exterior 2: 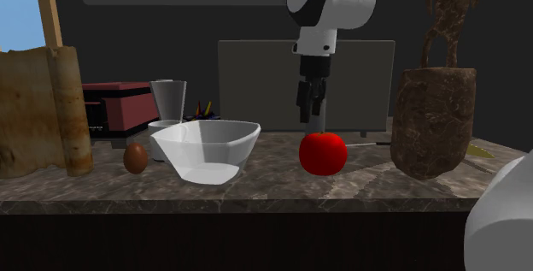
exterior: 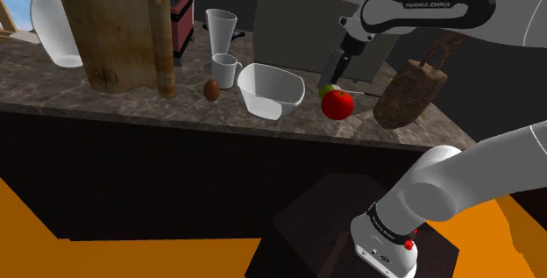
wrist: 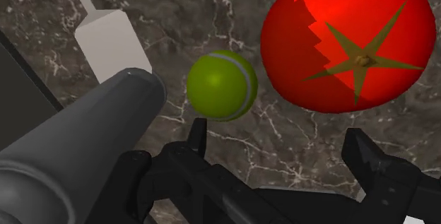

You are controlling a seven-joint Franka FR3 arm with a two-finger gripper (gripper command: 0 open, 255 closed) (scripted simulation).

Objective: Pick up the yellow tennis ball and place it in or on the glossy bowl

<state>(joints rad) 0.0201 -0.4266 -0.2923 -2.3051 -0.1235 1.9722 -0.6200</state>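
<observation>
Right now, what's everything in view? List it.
ball: 1, yellow-green, on counter beside tomato, below gripper
tomato: 1, red, between bowl and pot
bowl: 1, white, mid-counter, empty
egg: 1, brown, beside bowl
mug: 1, white, behind bowl
beaker: 1, clear grey, behind mug
scroll: 1, parchment, upright
jug: 1, white, beside scroll
toaster: 1, red, behind scroll
pot: 1, brown, rough
counter: 1, dark marble
arm: 1, white
gripper: 1, black, open

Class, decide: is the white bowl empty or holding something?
Empty: the bowl shows a bare inside; the tennis ball lies on the counter.
</observation>
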